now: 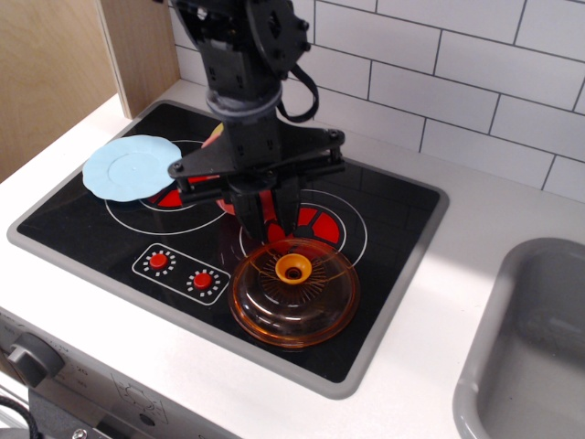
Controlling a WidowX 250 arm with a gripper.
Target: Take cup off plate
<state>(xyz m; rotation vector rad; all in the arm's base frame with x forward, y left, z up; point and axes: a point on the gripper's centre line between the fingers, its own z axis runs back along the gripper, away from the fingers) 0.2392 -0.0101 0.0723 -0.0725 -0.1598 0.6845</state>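
At the far left your plate [129, 167] lies bare on the stove top [393, 206], overlapping the edge of the left burner [178, 197], with nothing on it. Move right and you meet the gripper [262, 216], hanging over the gap between the two burners, its fingers closed on the cup [257, 200]; you see only slivers of orange-red between and beside the dark fingers, so the handle and rim are hidden and you cannot tell which part they pinch. A scrap of yellow [213, 137] peeks out behind the arm, too little to name. Judge the cup as light, stiff and hollow, with smooth plastic walls that could slip or twist in a loose pinch; a hold across the thick rim or wall should be steadier than the thin loop handle. It looks already well apart from the plate, so what remains is likely a gentle set-down. Just right of and below the gripper sits the orange see-through lid [293, 292], close enough that you should watch it when lowering.
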